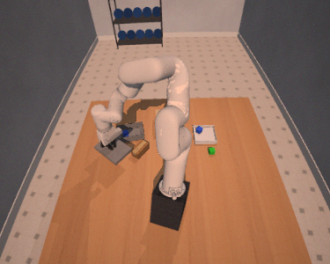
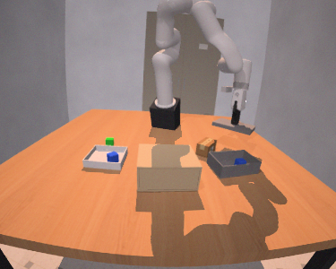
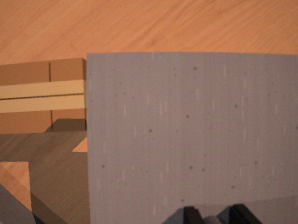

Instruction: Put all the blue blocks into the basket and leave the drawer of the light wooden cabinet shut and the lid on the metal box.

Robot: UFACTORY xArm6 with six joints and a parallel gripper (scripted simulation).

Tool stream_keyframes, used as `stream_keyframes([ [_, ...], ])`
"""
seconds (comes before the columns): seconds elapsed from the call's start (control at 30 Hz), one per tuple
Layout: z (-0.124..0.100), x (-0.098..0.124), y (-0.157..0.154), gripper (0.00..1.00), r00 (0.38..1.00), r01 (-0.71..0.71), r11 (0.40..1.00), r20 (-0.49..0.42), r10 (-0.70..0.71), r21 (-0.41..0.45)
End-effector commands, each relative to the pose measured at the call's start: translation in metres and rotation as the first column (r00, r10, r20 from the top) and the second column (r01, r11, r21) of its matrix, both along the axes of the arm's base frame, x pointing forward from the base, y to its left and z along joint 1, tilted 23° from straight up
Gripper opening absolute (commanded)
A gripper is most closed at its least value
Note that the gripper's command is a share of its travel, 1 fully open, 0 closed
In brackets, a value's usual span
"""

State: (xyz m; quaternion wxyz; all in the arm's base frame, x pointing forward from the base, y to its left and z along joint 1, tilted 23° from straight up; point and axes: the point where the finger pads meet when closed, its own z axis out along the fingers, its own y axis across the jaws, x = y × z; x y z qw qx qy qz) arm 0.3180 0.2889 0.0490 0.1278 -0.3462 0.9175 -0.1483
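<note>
My gripper [image 1: 108, 145] [image 2: 235, 122] [image 3: 212, 217] is shut on the grey lid [image 1: 116, 155] [image 2: 245, 128] [image 3: 200, 125], which hangs above the table beside the metal box. The open metal box [image 2: 236, 171] [image 1: 139, 131] holds a blue block [image 1: 125, 133] [image 2: 240, 161]. The white basket [image 1: 205, 143] [image 2: 102, 165] holds another blue block [image 1: 199, 129] [image 2: 113, 157]. The light wooden cabinet [image 2: 168, 177] stands between box and basket; the arm mostly hides it in the top view, and its drawer cannot be made out.
A green block [image 1: 211, 150] [image 2: 109, 141] lies on the table just outside the basket. A brown taped carton [image 1: 141, 149] [image 2: 206, 146] [image 3: 40, 95] stands near the metal box, close beside the lid in the wrist view. The black robot base [image 1: 168, 211] [image 2: 165, 117] stands beyond the cabinet in the exterior view.
</note>
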Motion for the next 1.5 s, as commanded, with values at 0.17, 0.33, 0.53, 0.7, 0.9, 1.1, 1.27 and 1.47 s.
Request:
stream_keyframes([
  [0.17,-0.014,0.006,-0.001,0.0,1.0,-0.001,1.0,0.003,0.001,0.003],
  [0.33,-0.024,0.01,-0.003,0.0,1.0,-0.001,1.0,0.003,0.001,0.003],
  [0.53,-0.037,0.015,-0.006,0.0,1.0,-0.001,1.0,0.003,0.001,0.003],
  [0.7,-0.043,0.017,-0.007,0.0,1.0,-0.001,1.0,0.003,0.001,0.003],
  [0.9,-0.054,0.021,-0.009,0.0,1.0,-0.001,1.0,0.003,0.001,0.003],
  [1.1,-0.065,0.025,-0.011,0.0,1.0,-0.001,1.0,0.003,0.001,0.003],
  [1.27,-0.07,0.027,-0.012,0.0,1.0,-0.001,1.0,0.003,0.001,0.003],
  [1.47,-0.079,0.03,-0.014,0.0,1.0,-0.001,1.0,0.003,0.001,0.003],
])
